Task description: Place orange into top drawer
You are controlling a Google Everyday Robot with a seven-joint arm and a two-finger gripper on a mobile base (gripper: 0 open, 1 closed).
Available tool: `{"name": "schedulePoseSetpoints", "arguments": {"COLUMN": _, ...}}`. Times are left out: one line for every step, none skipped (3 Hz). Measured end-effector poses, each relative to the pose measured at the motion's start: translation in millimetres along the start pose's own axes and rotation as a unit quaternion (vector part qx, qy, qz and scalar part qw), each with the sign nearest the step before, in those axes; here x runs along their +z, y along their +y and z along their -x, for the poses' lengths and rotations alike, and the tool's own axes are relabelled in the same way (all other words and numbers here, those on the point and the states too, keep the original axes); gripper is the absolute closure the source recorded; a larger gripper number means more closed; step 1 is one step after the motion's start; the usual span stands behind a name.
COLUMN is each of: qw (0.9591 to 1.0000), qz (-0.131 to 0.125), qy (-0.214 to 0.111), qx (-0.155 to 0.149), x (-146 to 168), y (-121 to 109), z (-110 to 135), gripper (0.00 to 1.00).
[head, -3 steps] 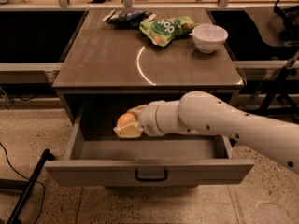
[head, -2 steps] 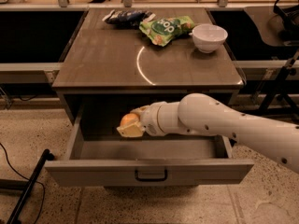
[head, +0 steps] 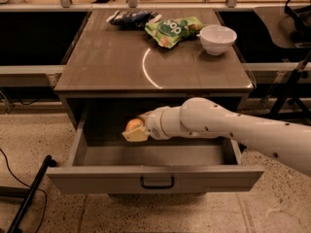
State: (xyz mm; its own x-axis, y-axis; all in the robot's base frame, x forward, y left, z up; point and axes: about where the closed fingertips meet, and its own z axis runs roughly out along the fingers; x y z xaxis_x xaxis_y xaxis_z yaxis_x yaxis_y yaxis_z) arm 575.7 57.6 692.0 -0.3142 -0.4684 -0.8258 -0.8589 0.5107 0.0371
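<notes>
The top drawer (head: 155,178) of the grey-brown cabinet is pulled open, its front panel and dark handle (head: 157,182) toward me. My white arm reaches in from the right. My gripper (head: 135,130) is inside the drawer opening, above the left part of the drawer floor, shut on the orange (head: 133,125). The orange shows between the pale fingers, held above the floor and not resting on it.
On the cabinet top (head: 121,67) stand a white bowl (head: 217,39), a green snack bag (head: 174,30) and a dark bag (head: 129,17) at the back. A dark stand leg (head: 29,198) lies on the floor at left. Shelving flanks both sides.
My gripper with the orange has shifted slightly to the right and a little down inside the drawer. The drawer has not moved.
</notes>
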Motion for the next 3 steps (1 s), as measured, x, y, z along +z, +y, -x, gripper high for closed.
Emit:
{"name": "schedulePoseSetpoints", "arguments": {"qw": 0.9999, "qz": 0.003, "qy": 0.012, "qx": 0.004, "x": 16, "y": -7, "z": -9, "gripper": 0.84}}
{"name": "schedulePoseSetpoints", "arguments": {"qw": 0.9996, "qz": 0.005, "qy": 0.026, "qx": 0.007, "x": 28, "y": -11, "z": -16, "gripper": 0.63}}
{"name": "schedulePoseSetpoints", "arguments": {"qw": 0.999, "qz": 0.009, "qy": 0.043, "qx": 0.008, "x": 37, "y": -13, "z": -23, "gripper": 0.32}}
